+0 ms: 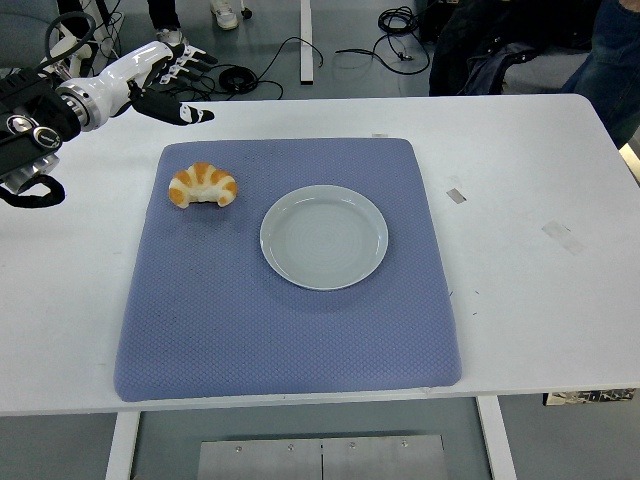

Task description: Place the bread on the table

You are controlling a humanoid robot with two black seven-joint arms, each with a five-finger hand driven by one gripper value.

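Note:
A golden croissant-shaped piece of bread [203, 186] lies on the blue mat [290, 320], near its far left corner and left of the plate. My left hand [170, 85] hovers above the table's far left edge, up and to the left of the bread, clear of it. Its fingers are spread and hold nothing. The right arm does not show.
A round pale grey plate [324, 237] sits on the mat just right of the bread. White table [530, 300] surrounds the mat, with small tape marks on the right. Cables, chair legs and people's feet lie on the floor beyond the far edge.

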